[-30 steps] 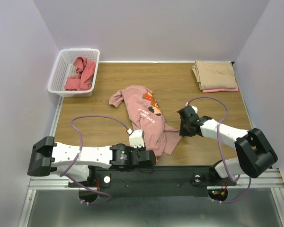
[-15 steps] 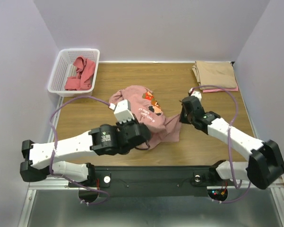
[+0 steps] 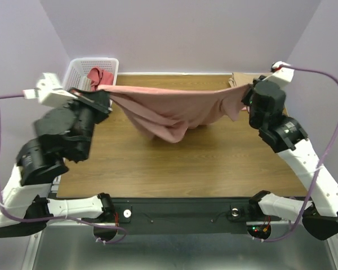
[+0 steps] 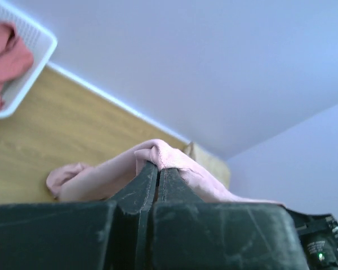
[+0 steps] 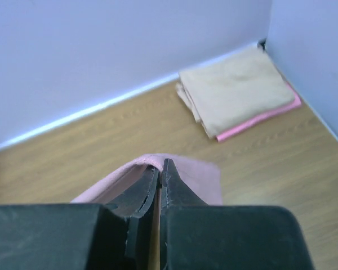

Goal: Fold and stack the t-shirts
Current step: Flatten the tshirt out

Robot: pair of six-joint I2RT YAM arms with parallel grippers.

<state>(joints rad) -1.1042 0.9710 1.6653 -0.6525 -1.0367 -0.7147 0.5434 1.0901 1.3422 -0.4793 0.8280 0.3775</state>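
While both my arms are raised, I am stretching the dusty pink t-shirt (image 3: 174, 109) between them. The left claw (image 3: 103, 90) is clenching cloth just beside the basket (image 3: 73, 79). The right claw (image 3: 247, 93) is clenching the end well apart from the basket. The shirt's middle is sagging. A coral tee (image 3: 98, 79) is lying in the basket.
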